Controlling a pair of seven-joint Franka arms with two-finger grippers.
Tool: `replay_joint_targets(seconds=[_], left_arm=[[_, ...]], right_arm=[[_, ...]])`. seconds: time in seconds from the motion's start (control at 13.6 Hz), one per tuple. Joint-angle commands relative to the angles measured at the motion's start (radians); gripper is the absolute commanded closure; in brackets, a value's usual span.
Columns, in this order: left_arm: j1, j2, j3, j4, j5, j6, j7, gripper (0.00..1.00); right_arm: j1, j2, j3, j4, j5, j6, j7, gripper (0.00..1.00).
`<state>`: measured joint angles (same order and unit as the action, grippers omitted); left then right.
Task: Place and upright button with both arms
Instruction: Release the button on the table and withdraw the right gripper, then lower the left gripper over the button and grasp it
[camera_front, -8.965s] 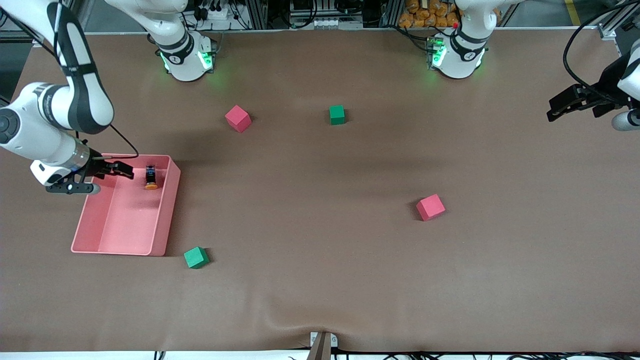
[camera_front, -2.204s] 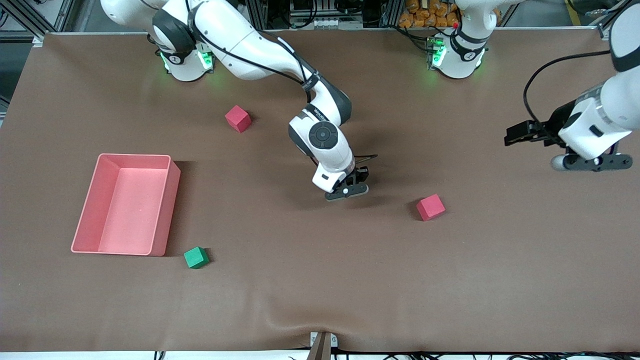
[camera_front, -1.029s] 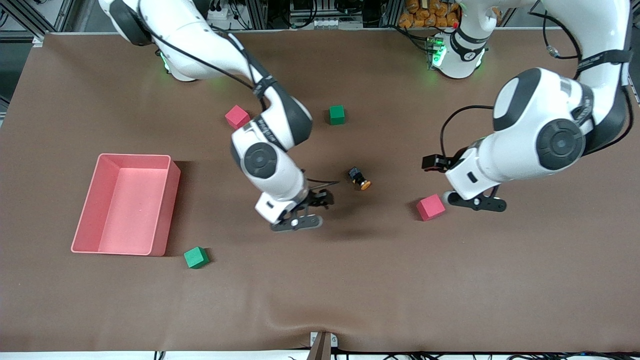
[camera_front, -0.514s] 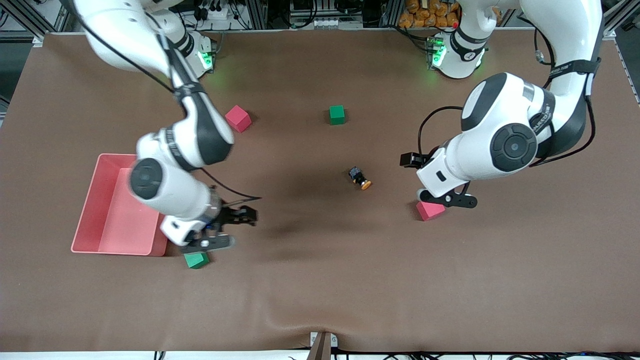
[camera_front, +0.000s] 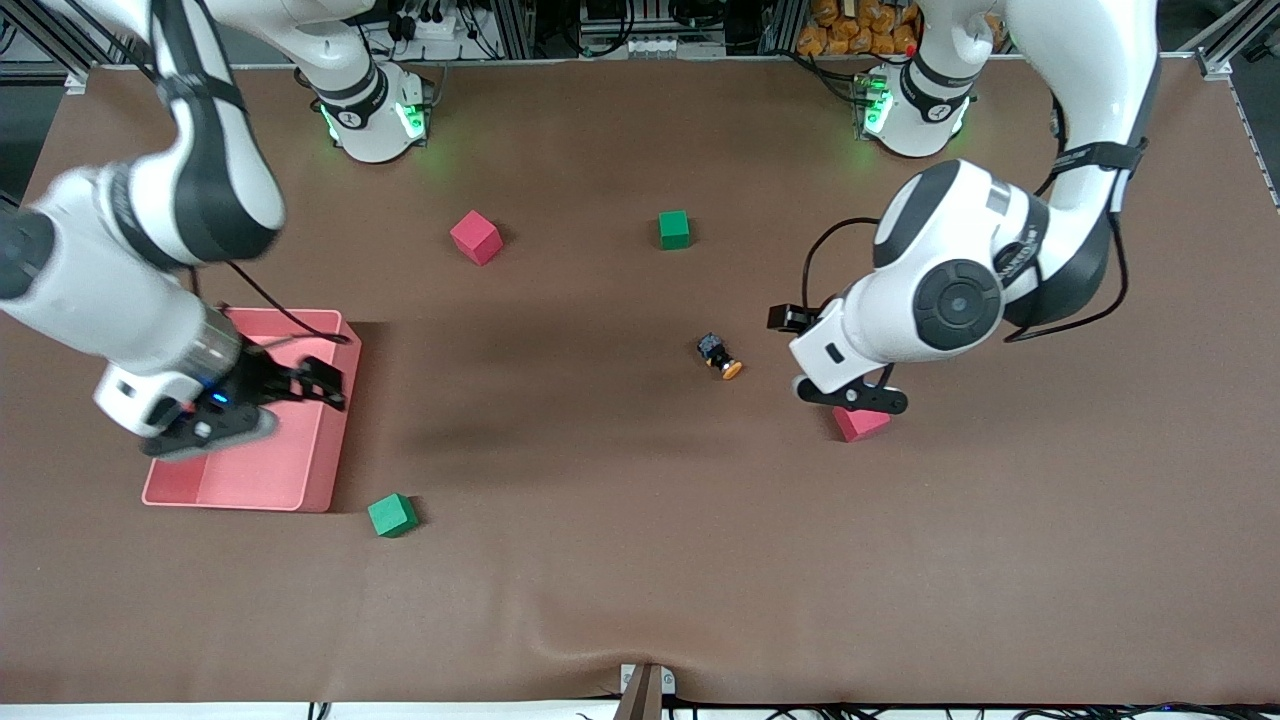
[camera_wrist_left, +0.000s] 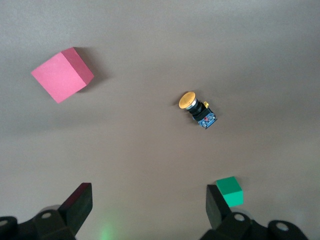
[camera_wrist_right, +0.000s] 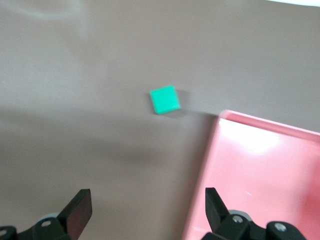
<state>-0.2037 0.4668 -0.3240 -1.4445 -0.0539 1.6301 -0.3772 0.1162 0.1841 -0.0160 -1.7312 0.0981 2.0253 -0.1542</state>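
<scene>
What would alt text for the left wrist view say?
An orange-capped button lies on its side on a brown table, with a red cube and a green cube nearby. The left gripper hangs above, fingers open.

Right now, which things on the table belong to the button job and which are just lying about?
Job: button, lying on its side; left hand, open, beside the button; right hand, open, over the pink tray.

Lying about: two red cubes, two green cubes.
</scene>
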Motion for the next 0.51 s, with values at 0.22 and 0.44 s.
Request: replay_joint_targets(seconds=[0.22,0.44], left_arm=[[-0.091,0.087,0.002,0.021,0.040,0.016,-0.288,0.00],[-0.092,0.144,0.000,0.021,-0.004,0.059,-0.385,0.00]], right_arm=[[-0.098,-0.163,0.018,0.089,-0.083,-0.343,0.013,0.00],[-0.107,-0.158,0.019,0.179,-0.081,-0.453,0.114,0.00]])
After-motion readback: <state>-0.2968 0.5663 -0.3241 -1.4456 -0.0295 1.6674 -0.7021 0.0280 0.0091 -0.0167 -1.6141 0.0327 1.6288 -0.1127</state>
